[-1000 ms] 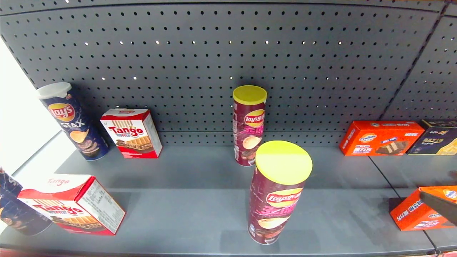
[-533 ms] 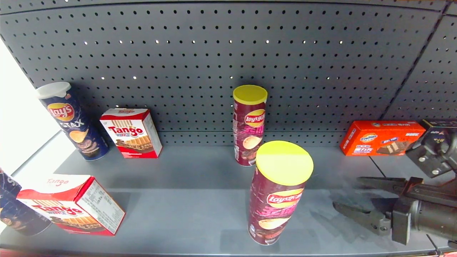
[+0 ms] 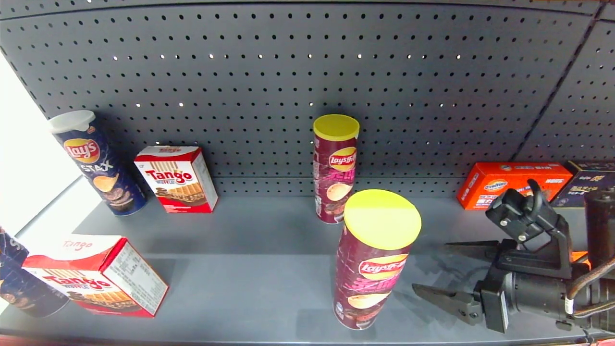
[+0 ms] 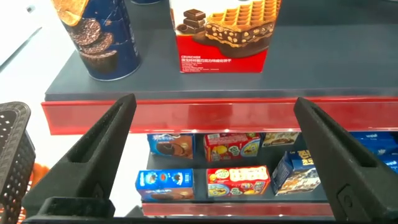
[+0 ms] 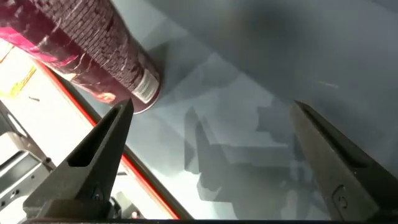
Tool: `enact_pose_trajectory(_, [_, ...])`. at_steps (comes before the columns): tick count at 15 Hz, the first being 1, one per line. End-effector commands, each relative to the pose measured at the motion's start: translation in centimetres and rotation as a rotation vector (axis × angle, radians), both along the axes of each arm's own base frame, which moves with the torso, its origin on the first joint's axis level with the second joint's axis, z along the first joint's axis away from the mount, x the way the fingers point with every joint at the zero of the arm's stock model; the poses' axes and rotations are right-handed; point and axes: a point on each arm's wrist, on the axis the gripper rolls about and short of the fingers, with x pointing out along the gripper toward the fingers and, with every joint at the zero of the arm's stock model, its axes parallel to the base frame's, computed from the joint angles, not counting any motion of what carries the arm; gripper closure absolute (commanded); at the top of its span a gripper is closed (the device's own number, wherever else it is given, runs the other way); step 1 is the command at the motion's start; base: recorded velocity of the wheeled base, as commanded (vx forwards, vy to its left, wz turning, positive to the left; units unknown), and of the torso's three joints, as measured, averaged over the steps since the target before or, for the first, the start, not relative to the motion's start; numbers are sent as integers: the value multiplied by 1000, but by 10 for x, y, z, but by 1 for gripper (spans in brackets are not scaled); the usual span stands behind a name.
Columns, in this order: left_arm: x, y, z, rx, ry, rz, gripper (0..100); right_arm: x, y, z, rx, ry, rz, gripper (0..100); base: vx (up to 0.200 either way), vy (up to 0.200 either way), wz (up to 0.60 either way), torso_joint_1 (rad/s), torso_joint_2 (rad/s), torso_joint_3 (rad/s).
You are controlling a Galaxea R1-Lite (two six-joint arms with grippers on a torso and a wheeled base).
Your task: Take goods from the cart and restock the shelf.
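Currently the right end effector lies low over the shelf, jaws spread wide and holding nothing, just right of the front maroon can. That can stands upright near the shelf's front edge. A second maroon can stands behind it, against the back panel. The left end effector is also wide and empty, facing the shelf's red front lip.

Risk: the front can is tall and narrow. A sideways sweep of the nearer finger at its base would likely tip it, into the rear can or off the front edge.

Labels: both cans show a red-and-yellow oval logo and a crisp picture, facing forward. Print is not transcribed. The orange box shows its printed face forward.
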Motion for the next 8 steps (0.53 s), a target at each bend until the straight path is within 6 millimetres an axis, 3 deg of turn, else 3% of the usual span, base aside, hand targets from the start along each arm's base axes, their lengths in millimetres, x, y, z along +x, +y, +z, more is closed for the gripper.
enact_pose_trajectory(1, [0,0,0,0,3,0,0,4,8,-6,-19,25,21,0,0,0,0,0,0,0])
enact_pose_trajectory(8, [0,0,0,0,4,0,0,20,32,-5,-35,31,46,0,0,0,0,0,0,0])
